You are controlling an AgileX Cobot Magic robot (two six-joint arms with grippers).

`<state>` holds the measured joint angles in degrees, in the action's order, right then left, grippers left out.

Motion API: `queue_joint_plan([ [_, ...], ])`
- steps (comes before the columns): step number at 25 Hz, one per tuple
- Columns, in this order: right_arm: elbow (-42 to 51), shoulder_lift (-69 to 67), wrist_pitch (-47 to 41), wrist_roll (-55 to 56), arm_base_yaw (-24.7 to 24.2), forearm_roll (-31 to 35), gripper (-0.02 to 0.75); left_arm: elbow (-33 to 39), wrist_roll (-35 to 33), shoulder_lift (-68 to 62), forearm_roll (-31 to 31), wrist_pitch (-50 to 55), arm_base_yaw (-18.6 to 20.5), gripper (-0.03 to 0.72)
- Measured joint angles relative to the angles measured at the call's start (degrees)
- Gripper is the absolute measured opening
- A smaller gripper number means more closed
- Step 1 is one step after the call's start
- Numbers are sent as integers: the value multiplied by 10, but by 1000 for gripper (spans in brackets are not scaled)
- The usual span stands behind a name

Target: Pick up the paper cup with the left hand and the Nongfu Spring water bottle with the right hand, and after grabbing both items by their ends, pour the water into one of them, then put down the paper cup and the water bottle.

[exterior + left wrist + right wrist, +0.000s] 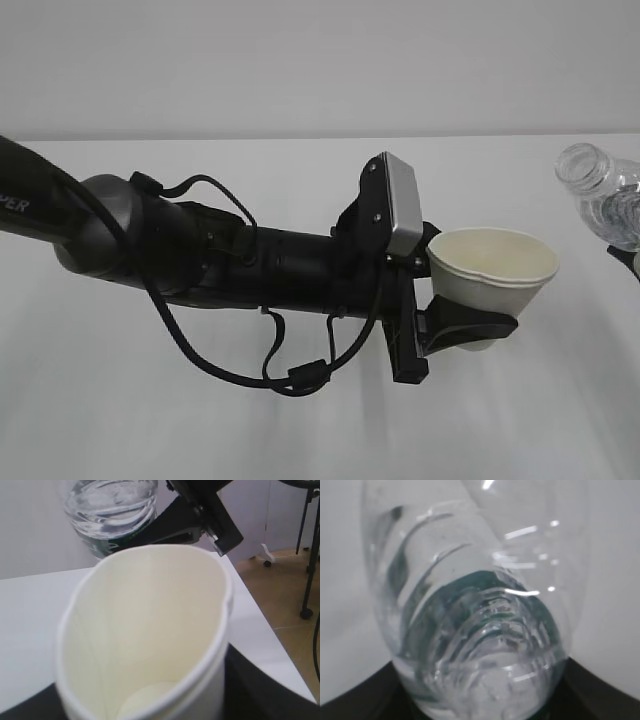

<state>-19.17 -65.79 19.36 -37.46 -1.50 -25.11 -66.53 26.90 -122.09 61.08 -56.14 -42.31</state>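
Paper cup (pixel 492 270) sat squeezed in the left hand (pixel 455 325) above the counter (pixel 560 420) — empty, unpoured — while just beyond it the right hand (pixel 200 517) gripped the tilted Nongfu Spring water bottle (pixel 600 195), leaving pouring and setting-down undone.

The exterior camera is looking down at a slant onto the paper cup (pixel 492 262). The left wrist camera is sitting very close, showing the water bottle (pixel 111 511) (pixel 480 630) beyond it; the right one is sitting very close to the bottle alone.
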Motion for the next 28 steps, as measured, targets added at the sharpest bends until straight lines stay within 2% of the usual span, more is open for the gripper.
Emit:
queue_joint_plan([
  [28, 0, 0, 0, -122, 0, 1, 456, 0, 4, 0, 15, -9, 0, 414],
])
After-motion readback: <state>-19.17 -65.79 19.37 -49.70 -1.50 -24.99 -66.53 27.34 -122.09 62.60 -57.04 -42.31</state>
